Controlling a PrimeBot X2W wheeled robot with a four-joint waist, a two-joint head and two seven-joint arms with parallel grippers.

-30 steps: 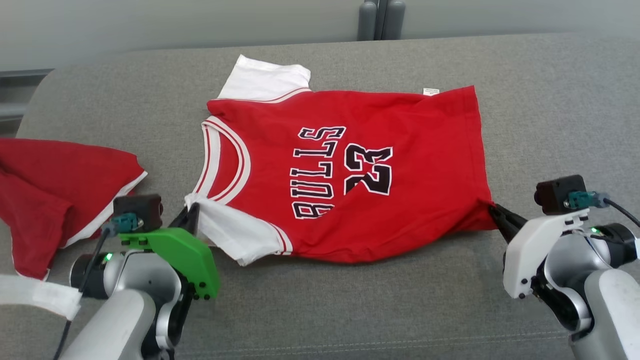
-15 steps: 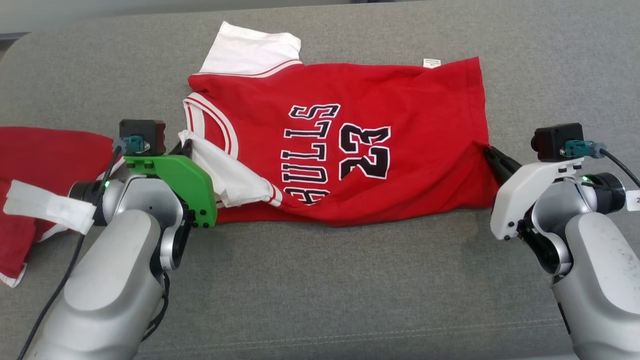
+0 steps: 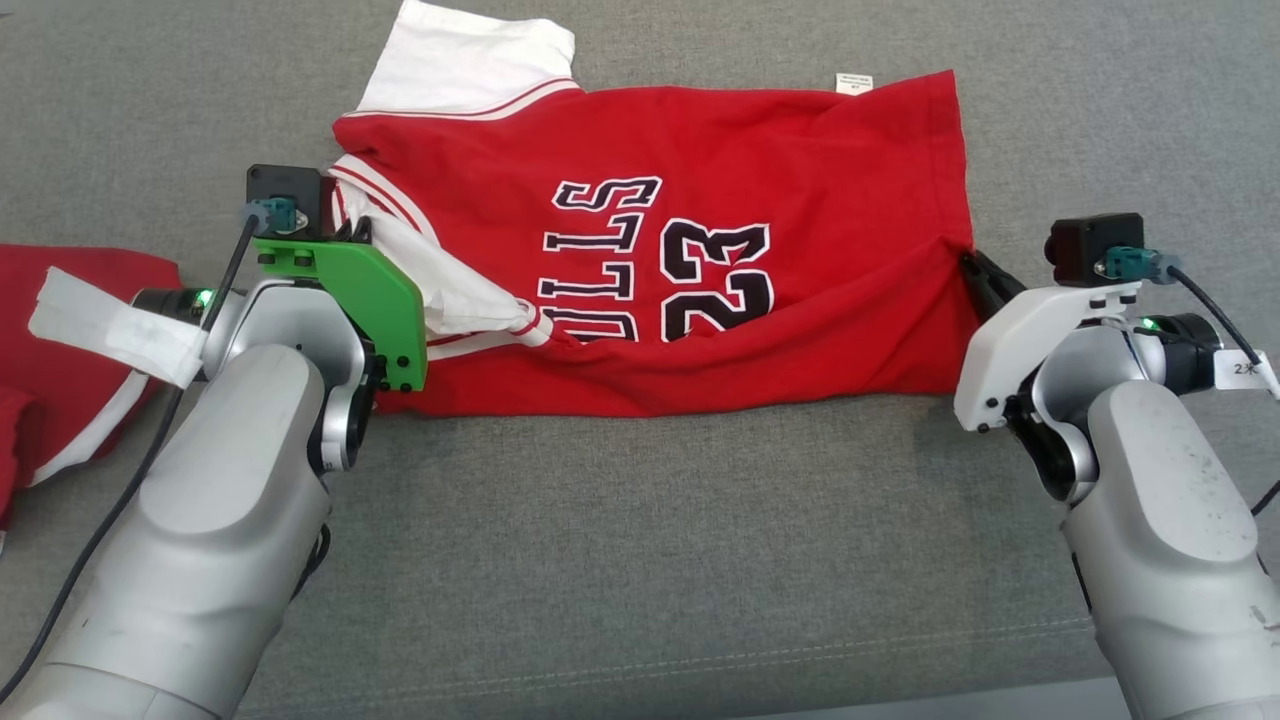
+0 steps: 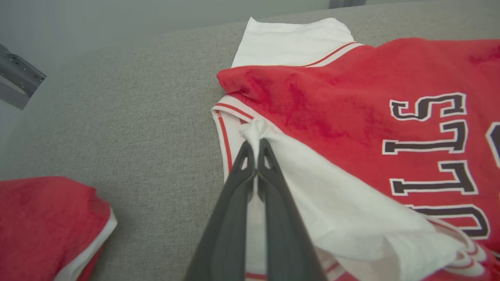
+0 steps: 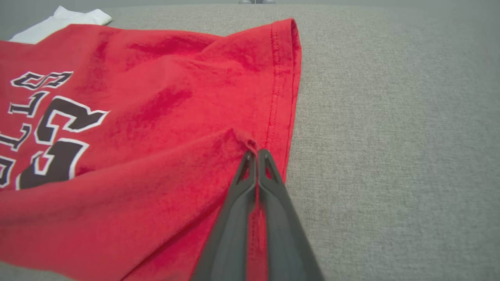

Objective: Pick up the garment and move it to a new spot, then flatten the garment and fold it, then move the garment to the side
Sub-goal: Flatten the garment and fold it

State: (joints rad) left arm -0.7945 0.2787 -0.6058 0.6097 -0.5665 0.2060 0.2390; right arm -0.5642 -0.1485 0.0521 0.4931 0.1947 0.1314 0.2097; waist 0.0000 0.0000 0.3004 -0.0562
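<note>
grey fabric surface (image 3: pixel 640 520) is carrying the garment (image 3: pixel 820 190), a red jersey with white sleeves and black lettering, which is lying across the far middle of the head view.

left gripper (image 4: pixel 256 147) is standing with its fingers pressed together on a bunched tip of the near white sleeve (image 4: pixel 336 210). this pinch is sitting just over the striped collar (image 4: pixel 224 128), and the sleeve is trailing back from it across the chest, covering the first letters of the print.

right gripper (image 5: pixel 256 154) is likewise standing closed, its fingertips nipping a small fold of red cloth just inside the hem (image 5: pixel 283 78), at the near hem corner. the two pinches are sitting at opposite ends of the garment, the left one at the collar end and the right one at the hem end, with the body of the cloth lying between them.

long axis is running side to side across the head view: collar pointing toward the robot's left, hem toward its right, lettering reading sideways. creases are running from the right pinch toward the numerals. far sleeve (image 3: pixel 460 55) is lying flat at the far left corner, and a small white label (image 3: pixel 853 83) is showing at the far hem corner.

second red garment (image 3: pixel 40 400) is lying well apart at the left edge, partly behind the left arm.
</note>
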